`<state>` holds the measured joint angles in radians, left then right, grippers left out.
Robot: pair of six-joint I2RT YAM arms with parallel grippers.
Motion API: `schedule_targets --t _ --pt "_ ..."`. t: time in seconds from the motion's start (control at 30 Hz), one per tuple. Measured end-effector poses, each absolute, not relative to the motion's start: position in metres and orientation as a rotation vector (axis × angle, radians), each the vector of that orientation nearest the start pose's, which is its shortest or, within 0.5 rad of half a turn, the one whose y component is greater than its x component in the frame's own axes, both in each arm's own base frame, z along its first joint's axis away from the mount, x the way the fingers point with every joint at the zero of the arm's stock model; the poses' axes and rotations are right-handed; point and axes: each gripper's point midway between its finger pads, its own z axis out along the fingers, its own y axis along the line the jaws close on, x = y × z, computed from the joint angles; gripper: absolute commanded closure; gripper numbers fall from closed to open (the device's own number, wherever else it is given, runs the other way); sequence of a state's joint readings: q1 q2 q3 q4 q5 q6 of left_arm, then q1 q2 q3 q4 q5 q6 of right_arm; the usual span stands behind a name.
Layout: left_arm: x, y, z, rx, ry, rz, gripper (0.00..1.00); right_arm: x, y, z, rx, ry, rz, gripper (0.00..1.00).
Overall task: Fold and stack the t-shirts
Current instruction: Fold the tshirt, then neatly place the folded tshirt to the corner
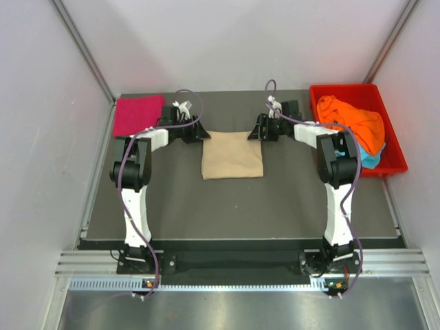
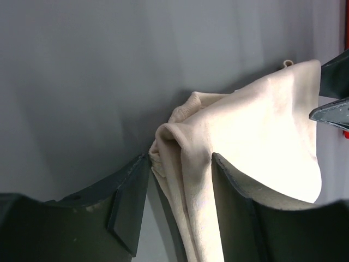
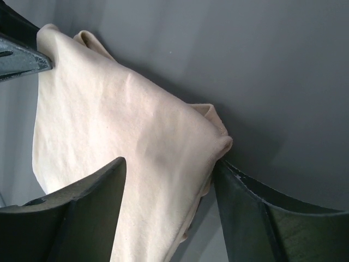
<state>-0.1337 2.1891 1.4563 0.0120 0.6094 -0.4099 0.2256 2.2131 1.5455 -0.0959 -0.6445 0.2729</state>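
We see the beige t-shirt [image 1: 232,155] folded on the counter [image 1: 289,199]. Our left hand [image 1: 201,132] straddles its far left corner. Our right hand [image 1: 256,130] straddles its far right corner, and we cannot tell whether it grips. The magenta t-shirt [image 1: 137,115] lies left of it. On its right, the red tray [image 1: 395,163] holds the orange t-shirt [image 1: 357,124] over the light blue t-shirt [image 1: 370,161].

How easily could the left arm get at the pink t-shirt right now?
Probably yes. The pink t-shirt lies folded at the far left, just beside the left gripper, with nothing between them. But its fingers straddle the beige t-shirt at one corner, so it would have to leave that first.
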Motion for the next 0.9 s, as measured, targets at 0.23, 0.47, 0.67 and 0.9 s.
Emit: schedule_targets --t 0.23,0.47,0.67,0.9 --pt "0.507 -0.182 0.042 0.023 2.325 -0.962 0.49 0.477 0.223 0.051 -0.254 2.367 0.974 0.34" --pt "0.506 -0.185 0.039 0.017 2.337 -0.931 0.53 0.472 0.22 0.07 -0.255 2.347 0.958 0.34" --pt "0.505 -0.196 0.039 0.027 2.34 -0.915 0.53 0.467 0.217 0.082 -0.253 2.336 0.941 0.34" --pt "0.502 -0.201 0.033 -0.011 2.365 -0.909 0.93 0.463 0.213 0.083 -0.253 2.348 0.916 0.34"
